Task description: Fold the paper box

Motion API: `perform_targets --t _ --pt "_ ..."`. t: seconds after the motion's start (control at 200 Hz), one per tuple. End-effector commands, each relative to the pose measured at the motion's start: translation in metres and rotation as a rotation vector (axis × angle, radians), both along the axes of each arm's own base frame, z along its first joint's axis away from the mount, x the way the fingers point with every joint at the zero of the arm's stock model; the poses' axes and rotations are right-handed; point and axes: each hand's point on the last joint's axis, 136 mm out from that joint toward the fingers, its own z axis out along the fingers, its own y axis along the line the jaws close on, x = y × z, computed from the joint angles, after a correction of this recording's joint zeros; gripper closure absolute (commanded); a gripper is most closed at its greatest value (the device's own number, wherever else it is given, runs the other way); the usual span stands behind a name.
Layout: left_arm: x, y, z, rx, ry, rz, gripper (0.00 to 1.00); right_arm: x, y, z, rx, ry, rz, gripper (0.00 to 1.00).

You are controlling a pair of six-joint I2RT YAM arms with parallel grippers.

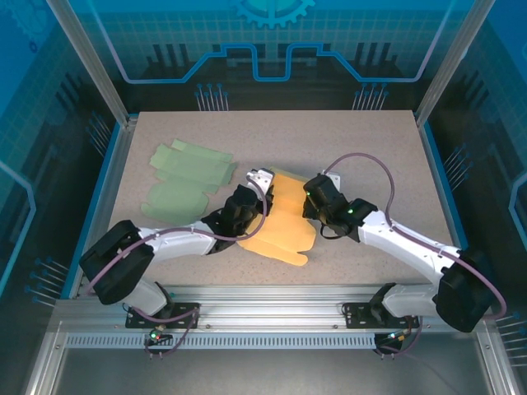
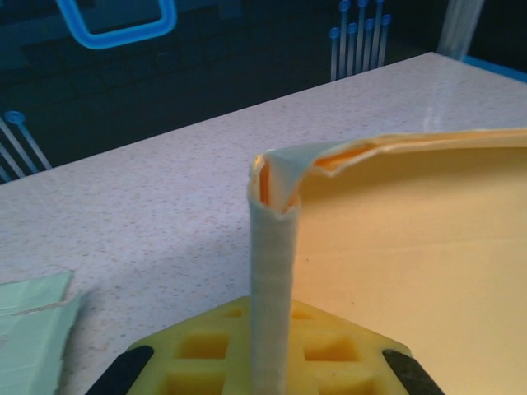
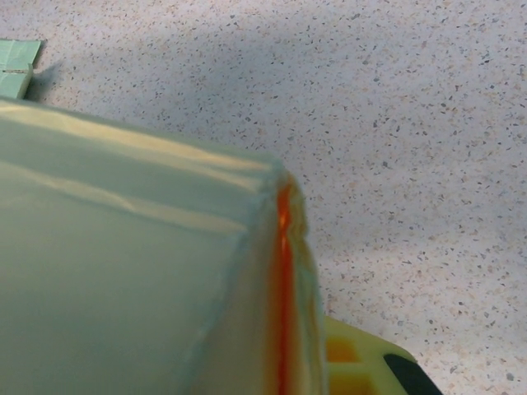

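The paper box (image 1: 280,230) is an orange-yellow sheet, partly folded, in the middle of the table between both arms. My left gripper (image 1: 257,191) is at its far left edge and my right gripper (image 1: 310,196) at its far right edge. In the left wrist view a doubled-over strip of the paper box (image 2: 272,271) stands upright, pinched by my left gripper (image 2: 270,366), which is shut on it. In the right wrist view a folded edge of the paper box (image 3: 276,271) with an orange seam runs into my right gripper (image 3: 300,370), which is shut on it.
Two flat pale green paper pieces (image 1: 191,163) (image 1: 171,198) lie at the left of the table (image 1: 370,148), close to my left arm. A corner of green paper (image 2: 33,329) shows in the left wrist view. Metal frame posts and blue walls surround the table.
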Motion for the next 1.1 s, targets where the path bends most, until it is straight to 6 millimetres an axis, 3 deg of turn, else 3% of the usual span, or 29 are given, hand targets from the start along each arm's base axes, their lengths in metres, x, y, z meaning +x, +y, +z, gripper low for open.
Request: perform_targets --t 0.0,0.165,0.3,0.425,0.53,0.635,0.845,1.096 --pt "0.016 0.02 0.025 0.037 -0.089 0.197 0.9 -0.007 0.021 0.004 0.001 0.017 0.056 1.0" --pt "0.024 0.046 0.024 0.062 -0.097 0.397 0.91 -0.007 0.037 0.001 0.01 0.034 0.068 1.0" --pt "0.031 0.052 0.019 0.056 -0.069 0.447 0.9 -0.005 0.052 -0.004 0.028 0.05 0.085 1.0" --pt "0.03 0.037 0.016 0.003 -0.05 0.341 0.88 -0.003 0.061 -0.009 0.029 0.069 0.094 1.0" --pt "0.016 0.005 0.021 -0.088 -0.037 0.113 0.74 -0.001 0.064 -0.012 0.028 0.078 0.092 1.0" --pt "0.001 -0.009 0.026 -0.136 -0.013 -0.015 0.67 0.001 0.062 -0.011 0.011 0.075 0.082 1.0" --pt "-0.017 -0.008 0.033 -0.151 0.033 -0.082 0.63 0.002 0.05 -0.01 -0.044 0.073 0.043 1.0" --pt "-0.012 0.008 0.024 -0.096 0.055 0.009 0.63 0.002 0.053 -0.007 -0.026 0.07 0.052 1.0"
